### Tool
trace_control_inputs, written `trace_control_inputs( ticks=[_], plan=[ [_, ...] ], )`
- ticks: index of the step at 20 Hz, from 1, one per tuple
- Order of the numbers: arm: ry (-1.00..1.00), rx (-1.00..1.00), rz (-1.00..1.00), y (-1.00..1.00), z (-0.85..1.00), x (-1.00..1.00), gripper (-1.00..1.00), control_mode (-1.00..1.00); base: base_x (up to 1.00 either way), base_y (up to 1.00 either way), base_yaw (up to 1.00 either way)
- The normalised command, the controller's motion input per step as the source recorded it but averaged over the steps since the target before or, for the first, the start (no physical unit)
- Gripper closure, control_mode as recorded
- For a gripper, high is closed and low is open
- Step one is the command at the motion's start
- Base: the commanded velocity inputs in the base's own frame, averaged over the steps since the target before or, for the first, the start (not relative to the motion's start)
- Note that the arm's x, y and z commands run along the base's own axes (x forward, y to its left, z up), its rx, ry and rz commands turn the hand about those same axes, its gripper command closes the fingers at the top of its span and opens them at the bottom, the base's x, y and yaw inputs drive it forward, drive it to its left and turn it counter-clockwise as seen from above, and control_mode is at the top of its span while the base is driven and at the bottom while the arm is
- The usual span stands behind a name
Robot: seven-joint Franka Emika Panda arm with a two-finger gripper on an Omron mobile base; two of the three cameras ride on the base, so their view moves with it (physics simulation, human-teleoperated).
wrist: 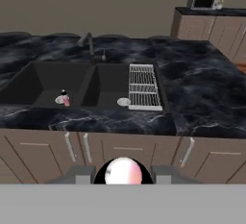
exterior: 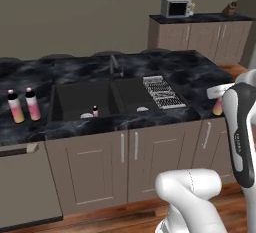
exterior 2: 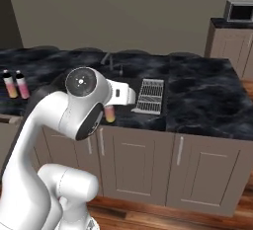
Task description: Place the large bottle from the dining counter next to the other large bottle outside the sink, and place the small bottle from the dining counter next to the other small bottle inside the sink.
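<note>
Long black marble counter (exterior: pixel 200 72), pale veins all over it, beige cabinet doors below. Sunk into its middle, the dark two-basin sink (exterior: pixel 75 102), thin curved faucet (exterior: pixel 114 65) at the back edge, ribbed grey drain rack (exterior: pixel 161 91) lying over the right side of the right basin. Off by the counter's left end, near the front edge, two large bottles (exterior: pixel 24 105) standing upright just beside each other, pink fading to yellow, dark caps. Down in the left basin, one small bottle (wrist: pixel 64 97) upright near the drain. Out in front of the counter's front edge, level with the cabinets, pincer (wrist: pixel 123 172) clamped on a second small bottle (exterior 2: pixel 109 113), pink-and-pale, its rounded end showing between the finger tips (wrist: pixel 79 174).
</note>
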Motion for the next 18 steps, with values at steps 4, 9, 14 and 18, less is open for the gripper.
trace_control_inputs(
  ticks=[4, 9, 14, 18],
  plan=[
    [0.0, 0.0, 0.0, 0.0, 0.0, 0.0, 1.0, 1.0, 0.02, 0.53, 0.09],
    [0.0, 0.0, 0.0, 0.0, 0.0, 0.0, 1.0, 1.0, 0.04, 0.69, 0.06],
    [0.0, 0.0, 0.0, 0.0, 0.0, 0.0, 1.0, 1.0, 0.11, 0.66, 0.01],
    [0.0, 0.0, 0.0, 0.0, 0.0, 0.0, 1.0, 1.0, 0.14, 0.61, 0.0]
  ],
)
